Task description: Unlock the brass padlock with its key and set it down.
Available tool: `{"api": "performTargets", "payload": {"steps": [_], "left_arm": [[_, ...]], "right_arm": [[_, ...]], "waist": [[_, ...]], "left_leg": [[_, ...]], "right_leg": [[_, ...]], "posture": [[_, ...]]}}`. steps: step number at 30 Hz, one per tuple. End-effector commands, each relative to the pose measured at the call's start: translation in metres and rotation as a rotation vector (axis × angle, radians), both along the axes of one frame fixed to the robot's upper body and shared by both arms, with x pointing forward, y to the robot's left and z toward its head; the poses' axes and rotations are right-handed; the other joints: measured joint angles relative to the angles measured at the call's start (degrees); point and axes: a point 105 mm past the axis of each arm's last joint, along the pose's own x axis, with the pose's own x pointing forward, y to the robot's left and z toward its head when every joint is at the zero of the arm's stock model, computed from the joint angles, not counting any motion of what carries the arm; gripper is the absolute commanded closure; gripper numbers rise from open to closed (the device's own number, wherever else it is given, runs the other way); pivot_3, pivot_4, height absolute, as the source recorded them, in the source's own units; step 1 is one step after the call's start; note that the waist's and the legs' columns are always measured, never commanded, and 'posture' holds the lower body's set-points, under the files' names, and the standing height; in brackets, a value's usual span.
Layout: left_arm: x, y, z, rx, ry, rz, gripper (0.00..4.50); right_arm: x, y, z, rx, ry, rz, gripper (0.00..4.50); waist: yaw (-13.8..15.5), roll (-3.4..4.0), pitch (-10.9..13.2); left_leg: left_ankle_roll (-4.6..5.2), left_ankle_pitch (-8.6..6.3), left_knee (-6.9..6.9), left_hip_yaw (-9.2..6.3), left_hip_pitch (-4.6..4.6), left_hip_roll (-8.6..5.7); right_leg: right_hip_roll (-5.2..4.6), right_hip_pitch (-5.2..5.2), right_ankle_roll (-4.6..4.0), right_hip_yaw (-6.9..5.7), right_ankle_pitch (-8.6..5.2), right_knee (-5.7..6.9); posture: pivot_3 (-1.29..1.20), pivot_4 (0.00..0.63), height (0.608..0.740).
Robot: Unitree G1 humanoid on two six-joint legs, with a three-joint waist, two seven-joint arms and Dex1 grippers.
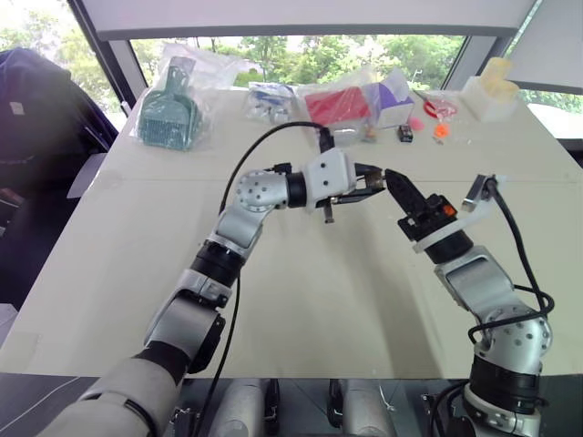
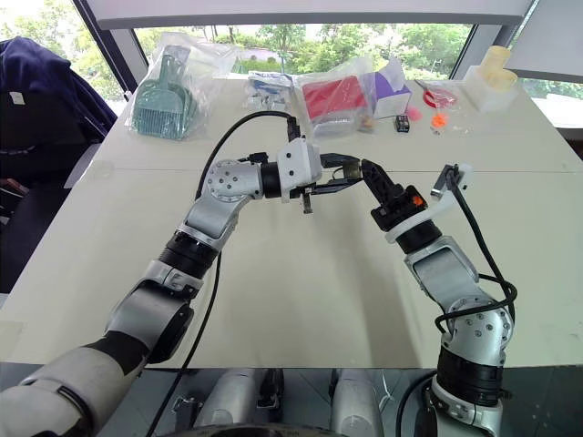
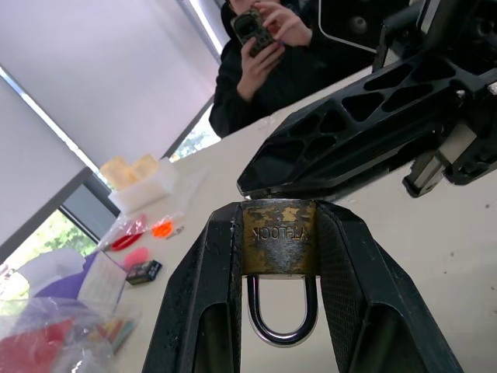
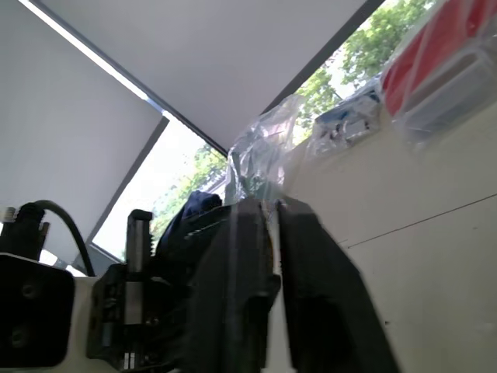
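Note:
The brass padlock (image 3: 279, 242) sits clamped between my left gripper's fingertips, body at the tips and silver shackle (image 3: 281, 317) pointing back between the fingers. My left gripper (image 1: 373, 184) is shut on it, held level above the middle of the table and pointing right. My right gripper (image 1: 394, 179) comes up from the right with its fingers (image 3: 349, 136) together. Its tip meets the padlock's outer end face. Both black fingers stand close in the right wrist view, right gripper (image 4: 268, 211). The key is hidden.
Along the far edge of the white table (image 1: 310, 300) lie a bagged green brush (image 1: 170, 114), a bagged red pack (image 1: 339, 105), a small black box (image 1: 405, 134), red scissors (image 1: 438, 107) and a white container (image 1: 489, 96). A person holding a phone (image 3: 260, 27) sits beyond the table.

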Motion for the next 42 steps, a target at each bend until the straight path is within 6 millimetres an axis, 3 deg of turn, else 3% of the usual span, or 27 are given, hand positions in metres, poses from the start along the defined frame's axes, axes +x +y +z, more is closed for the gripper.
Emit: {"api": "performTargets", "payload": {"steps": [1, 8, 13, 17, 19, 23, 26, 31, 35, 42], "left_arm": [[-0.011, -0.003, 0.02, -0.047, -0.122, -0.03, 3.71], [-0.009, -0.001, 0.03, -0.085, -0.432, 0.081, 3.71], [-0.017, -0.007, 0.03, -0.098, -0.646, 0.09, 3.71], [-0.016, -0.007, 0.034, -0.108, -0.774, 0.13, 3.71], [-0.013, -0.006, 0.035, -0.106, -0.799, 0.145, 3.71], [-0.001, -0.005, 0.024, -0.088, -0.581, 0.121, 3.71], [0.002, -0.003, 0.017, -0.042, -0.43, 0.062, 3.71], [-0.006, -0.003, 0.013, 0.021, -0.392, -0.028, 3.71], [-0.012, -0.003, 0.017, 0.005, -0.397, -0.058, 3.71], [-0.026, -0.005, 0.023, -0.035, -0.414, -0.102, 3.71]], "right_arm": [[0.0, -0.004, 0.004, 0.024, -0.012, -0.022, 4.48], [0.006, -0.005, -0.004, 0.081, 0.05, -0.075, 4.48], [0.011, -0.004, -0.004, 0.269, 0.109, -0.069, 4.48], [0.011, -0.006, -0.005, 0.321, 0.134, -0.07, 4.48], [0.01, -0.006, -0.005, 0.324, 0.139, -0.072, 4.48], [0.002, -0.015, 0.007, 0.129, -0.009, -0.111, 4.48], [-0.01, -0.023, 0.024, 0.053, -0.121, -0.062, 3.57], [-0.024, -0.03, 0.028, -0.186, -0.159, 0.062, 1.06], [-0.03, -0.021, 0.007, -0.376, -0.111, 0.173, 1.06], [-0.029, -0.012, 0.004, -0.357, -0.117, 0.222, 1.06]], "waist": [[0.06, 0.0, 0.0], [0.12, 0.0, 0.0], [0.07, 0.01, 0.0], [0.17, 0.01, -0.01], [0.18, 0.01, -0.01], [0.18, 0.01, -0.01], [0.07, 0.01, 0.0], [-0.05, 0.01, 0.0], [0.15, 0.0, 0.01], [0.27, -0.01, 0.01]], "left_leg": [[0.0, 0.0, 0.0, 0.0, 0.0, 0.0], [0.0, 0.0, 0.0, 0.0, 0.02, 0.0], [0.0, 0.0, -0.01, 0.0, 0.02, 0.01], [0.0, 0.0, -0.02, 0.01, 0.01, 0.01], [0.0, 0.0, -0.02, 0.02, 0.01, 0.01], [0.01, -0.01, -0.02, 0.05, 0.01, 0.01], [0.03, -0.02, -0.01, 0.06, 0.0, 0.02], [0.04, -0.02, -0.02, 0.08, 0.02, 0.05], [0.04, -0.02, -0.02, 0.05, 0.02, 0.07], [0.04, -0.02, 0.03, 0.05, 0.01, 0.06]], "right_leg": [[0.0, 0.0, 0.0, 0.0, 0.0, 0.0], [0.0, 0.01, 0.01, 0.0, 0.01, 0.0], [-0.01, 0.01, 0.02, 0.0, 0.02, 0.0], [-0.02, 0.02, 0.02, -0.01, 0.02, 0.0], [-0.02, 0.02, 0.02, 0.0, 0.02, -0.01], [-0.02, 0.02, 0.02, -0.01, 0.01, -0.02], [-0.03, 0.01, 0.01, -0.01, 0.0, -0.04], [-0.03, -0.01, 0.01, 0.0, 0.0, -0.02], [-0.03, -0.01, -0.06, -0.01, -0.04, -0.03], [-0.05, 0.01, -0.02, -0.01, -0.01, -0.04]], "posture": [[0.0, 0.15, 0.735], [0.0, 0.15, 0.735], [0.0, 0.15, 0.735], [0.0, 0.15, 0.735], [0.0, 0.15, 0.735], [0.0, 0.15, 0.735], [0.0, 0.15, 0.735], [0.0, 0.15, 0.735], [0.0, 0.15, 0.735], [0.0, 0.15, 0.735]]}}
